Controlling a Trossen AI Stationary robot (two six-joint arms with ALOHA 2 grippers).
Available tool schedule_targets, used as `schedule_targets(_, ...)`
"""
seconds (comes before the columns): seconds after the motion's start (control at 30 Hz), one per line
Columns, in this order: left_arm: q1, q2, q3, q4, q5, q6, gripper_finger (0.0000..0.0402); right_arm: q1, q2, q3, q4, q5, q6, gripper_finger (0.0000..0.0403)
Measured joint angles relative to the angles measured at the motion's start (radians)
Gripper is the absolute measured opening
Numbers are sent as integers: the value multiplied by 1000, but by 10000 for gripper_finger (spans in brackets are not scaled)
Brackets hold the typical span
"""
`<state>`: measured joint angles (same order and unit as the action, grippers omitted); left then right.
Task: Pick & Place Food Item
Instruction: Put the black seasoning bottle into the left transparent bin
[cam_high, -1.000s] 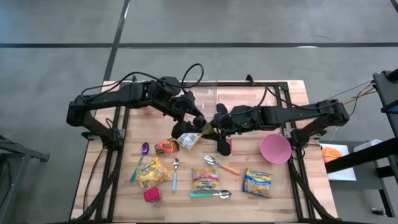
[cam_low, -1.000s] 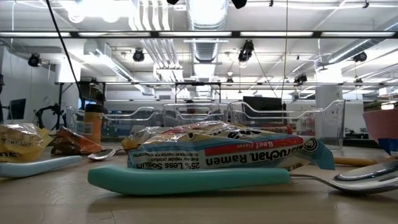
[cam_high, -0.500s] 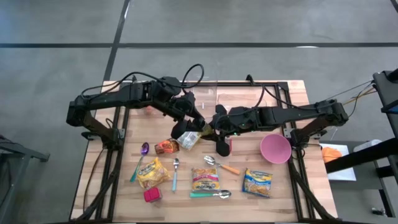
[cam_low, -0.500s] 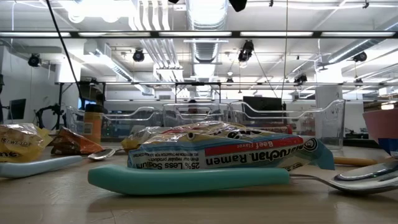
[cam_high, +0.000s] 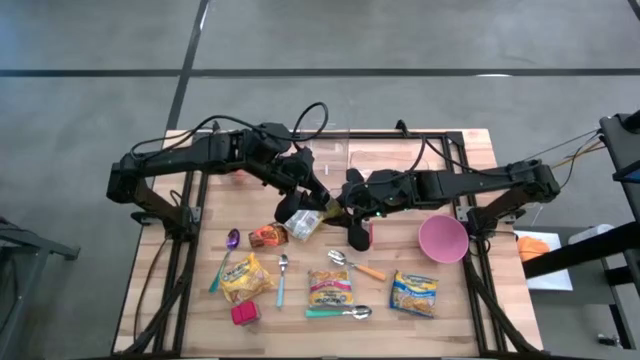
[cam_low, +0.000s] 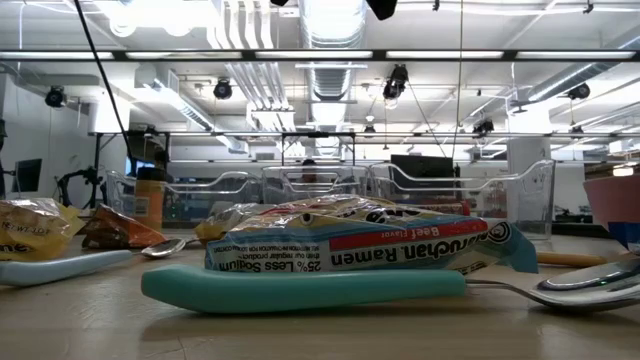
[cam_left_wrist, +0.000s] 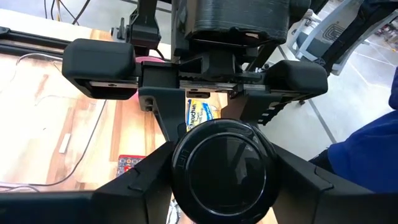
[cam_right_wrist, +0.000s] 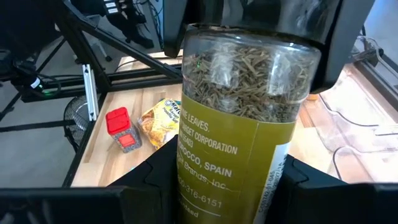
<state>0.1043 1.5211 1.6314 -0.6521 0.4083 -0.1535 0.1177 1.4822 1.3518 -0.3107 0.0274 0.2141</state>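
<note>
From overhead I can barely see the herb jar (cam_right_wrist: 239, 124) at mid-table, both grippers' jaws clamped on it, left gripper (cam_high: 305, 203) at its lid, right gripper (cam_high: 340, 205) around its body; three ramen packets (cam_high: 330, 287), four spoons (cam_high: 281, 279).

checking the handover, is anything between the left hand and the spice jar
Nothing visible is. The left hand has its fingers against both sides of the spice jar at its black lid, above the table, while the right hand grips the jar's other end.
</note>
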Motion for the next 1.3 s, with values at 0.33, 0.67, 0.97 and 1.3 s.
schedule_targets(0.33,-1,0,0,-10,7,-3,209,-3,0,1,-23,-17,62,180)
schedule_targets(0.67,3,-9,1,-59,-16,-2,209,-2,6,0,-36,-57,44,300)
schedule_targets(0.97,49,-75,39,-264,-192,51,209,-4,-7,0,-73,27,70,325)
schedule_targets(1.3,271,-111,30,-455,-375,43,209,-12,-89,0,-151,82,100,325)
